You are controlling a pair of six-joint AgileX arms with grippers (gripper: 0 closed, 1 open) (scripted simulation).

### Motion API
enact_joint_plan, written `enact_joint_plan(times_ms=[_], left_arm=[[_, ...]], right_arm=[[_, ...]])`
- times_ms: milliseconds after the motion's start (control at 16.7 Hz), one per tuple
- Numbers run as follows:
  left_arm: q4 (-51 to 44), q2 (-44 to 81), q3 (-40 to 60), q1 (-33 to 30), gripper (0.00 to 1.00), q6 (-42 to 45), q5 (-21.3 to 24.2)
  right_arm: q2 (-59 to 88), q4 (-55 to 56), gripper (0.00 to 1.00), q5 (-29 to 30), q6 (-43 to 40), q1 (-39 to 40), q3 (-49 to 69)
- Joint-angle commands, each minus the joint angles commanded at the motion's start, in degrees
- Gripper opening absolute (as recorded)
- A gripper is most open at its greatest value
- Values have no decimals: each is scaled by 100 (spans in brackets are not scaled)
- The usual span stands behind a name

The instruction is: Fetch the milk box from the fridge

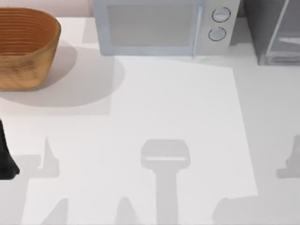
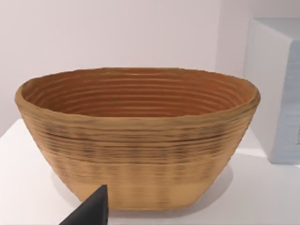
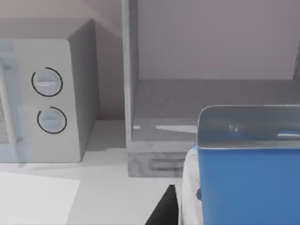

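The milk box (image 3: pixel 248 183), blue with a white side and a pale top, hangs close in front of the right wrist camera. My right gripper (image 3: pixel 220 211) is shut on it, and one dark finger (image 3: pixel 165 208) lies against its white side. Behind it the fridge (image 3: pixel 187 108) stands open, its dark-grey inside bare, with a light frame post beside the microwave. In the top view the fridge (image 1: pixel 272 33) is at the back right corner of the table. My left arm (image 1: pixel 5 161) is parked at the table's left edge.
A pale-blue microwave (image 1: pixel 154 28) with two round knobs stands at the back centre, right beside the fridge. A woven brown basket (image 1: pixel 26 47) sits at the back left, straight ahead of the left wrist camera (image 2: pixel 136 136). The white tabletop (image 1: pixel 173 122) stretches across the front.
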Motion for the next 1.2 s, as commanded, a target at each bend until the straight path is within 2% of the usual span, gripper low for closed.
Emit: enact_joint_plan(times_ms=[360,600,840,1200], left_arm=[[0,0,0,0,100,0,0],[0,0,0,0,100,0,0],[0,0,0,0,100,0,0],[0,0,0,0,100,0,0]], right_arm=[[74,50,0,-19,16,-11,32],[849,586,0,-163,83,73,317],[2505,1530,0,-462,214,231,785],[6058,3400,0,-1112,507,569,1488]])
